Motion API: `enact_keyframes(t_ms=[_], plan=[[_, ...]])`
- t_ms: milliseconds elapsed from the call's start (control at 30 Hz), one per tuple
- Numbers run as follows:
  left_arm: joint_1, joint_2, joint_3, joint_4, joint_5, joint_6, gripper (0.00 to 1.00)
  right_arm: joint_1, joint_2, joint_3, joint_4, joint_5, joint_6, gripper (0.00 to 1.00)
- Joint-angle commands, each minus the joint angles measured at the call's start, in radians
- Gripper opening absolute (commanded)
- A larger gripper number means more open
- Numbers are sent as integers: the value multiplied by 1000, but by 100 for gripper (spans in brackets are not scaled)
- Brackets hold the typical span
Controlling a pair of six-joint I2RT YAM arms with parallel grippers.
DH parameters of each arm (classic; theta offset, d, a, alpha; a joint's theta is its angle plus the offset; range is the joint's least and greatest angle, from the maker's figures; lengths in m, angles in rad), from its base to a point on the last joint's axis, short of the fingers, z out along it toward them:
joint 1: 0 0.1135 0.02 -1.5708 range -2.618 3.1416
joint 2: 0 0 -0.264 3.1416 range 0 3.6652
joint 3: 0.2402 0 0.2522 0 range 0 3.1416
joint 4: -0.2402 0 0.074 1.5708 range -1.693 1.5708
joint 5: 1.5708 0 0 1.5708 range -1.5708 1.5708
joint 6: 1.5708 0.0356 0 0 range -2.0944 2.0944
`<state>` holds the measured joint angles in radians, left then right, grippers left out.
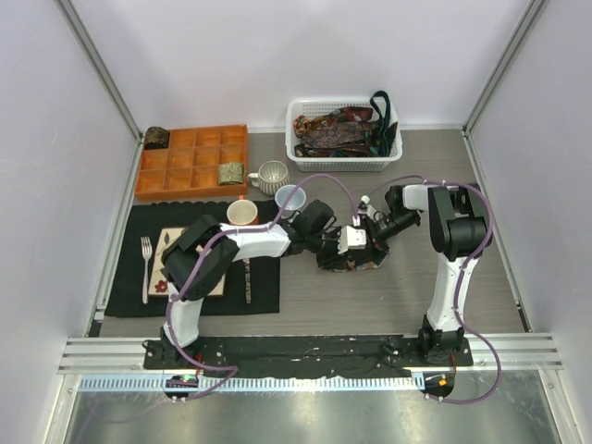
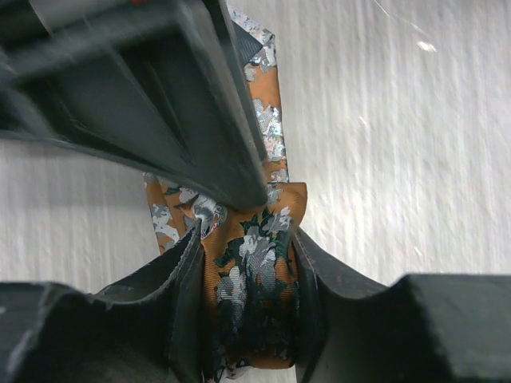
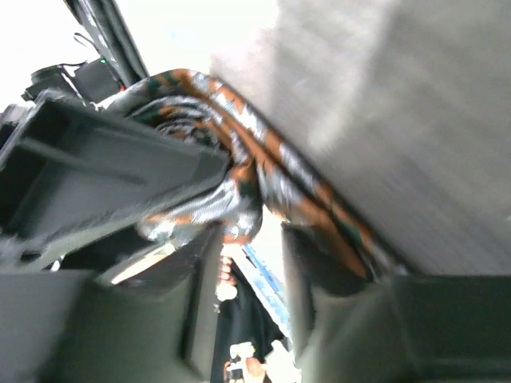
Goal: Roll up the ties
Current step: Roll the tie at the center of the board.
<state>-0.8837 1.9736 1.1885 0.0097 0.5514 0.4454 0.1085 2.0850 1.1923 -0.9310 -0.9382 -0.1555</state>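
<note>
Meeting over the middle of the grey bench (image 1: 407,287), both arms crowd around one orange floral tie (image 2: 255,271). The left end effector (image 2: 247,238) is clamped on it. Its two black fingers (image 2: 180,303) press against either side of a folded, partly wound bundle of the fabric. The loose strip of the tie runs off flat along the bench and passes under a finger of the other arm. The right end effector (image 3: 251,247) has its fingers apart with a clear gap between them, the tips just beside the bundle but not closed on it.

At the back, a white basket (image 1: 338,163) holds a heap of unrolled ties (image 1: 333,131), with a dark green tie (image 1: 381,116) draped over its rim. To the left, an orange compartment tray (image 1: 185,162) has a rolled coil (image 1: 155,137) at its far left corner and a second coil (image 1: 230,172) at its near right corner.
</note>
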Motion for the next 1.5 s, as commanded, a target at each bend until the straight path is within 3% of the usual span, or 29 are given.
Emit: enact_keyframes(t_ms=[0, 100, 367, 433, 700, 1033, 1200, 1400, 1467], plan=[[8, -56, -73, -155, 62, 93, 27, -4, -144, 6, -35, -40, -76, 50], [12, -78, -90, -206, 94, 139, 27, -1, -154, 9, -57, -56, -92, 52], [12, -81, -66, -185, 68, 90, 29, 33, -86, -54, -34, 68, -93, 23], [12, -82, -61, -168, 59, 69, 30, 34, -91, -66, -19, 105, -87, 20], [12, -151, -50, -125, 1, 12, 40, 33, -71, -57, 47, 306, -6, 18], [12, -128, -99, -145, -110, 76, 44, 34, -74, -65, 44, 311, -10, 18], [12, -61, -84, -184, -133, 110, 47, 34, -98, -43, 14, 187, -47, 28], [12, -48, -81, -189, -117, 107, 54, 51, -181, -23, -25, -68, -87, 58], [11, -48, -84, -189, -107, 107, 55, 62, -180, -14, -22, -96, -76, 63]])
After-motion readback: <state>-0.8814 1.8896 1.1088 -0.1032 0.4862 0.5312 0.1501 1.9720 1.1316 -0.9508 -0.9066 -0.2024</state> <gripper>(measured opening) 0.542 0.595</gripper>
